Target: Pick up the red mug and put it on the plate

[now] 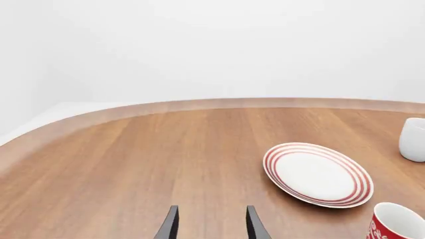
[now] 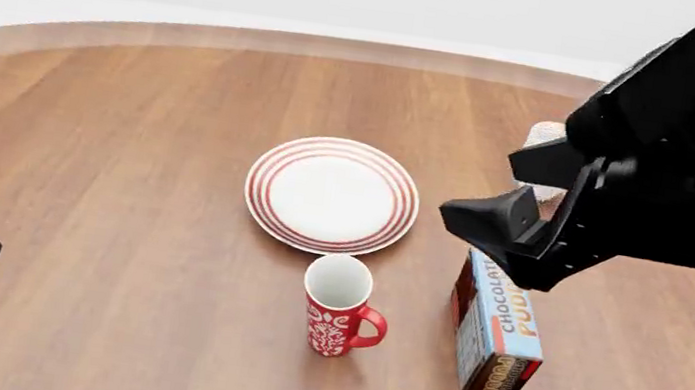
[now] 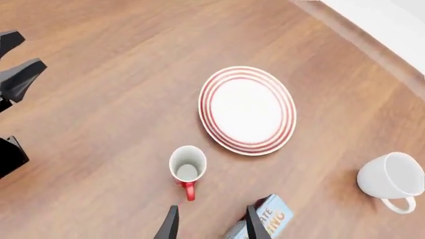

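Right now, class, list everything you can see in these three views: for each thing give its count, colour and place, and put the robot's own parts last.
Table: one, brown wood, under everything.
Plate: one, white with red rings, mid-table, nothing on it.
Red mug: one, red with white pattern, white inside, upright just in front of the plate, handle to the right.
White mug: one, white, upside down, right of the plate; mostly hidden by the right arm in the front view.
Pudding box: one, blue and brown, right of the red mug.
Left hand: black, open, low at near left.
Right hand: black, open, raised above the box and the red mug.
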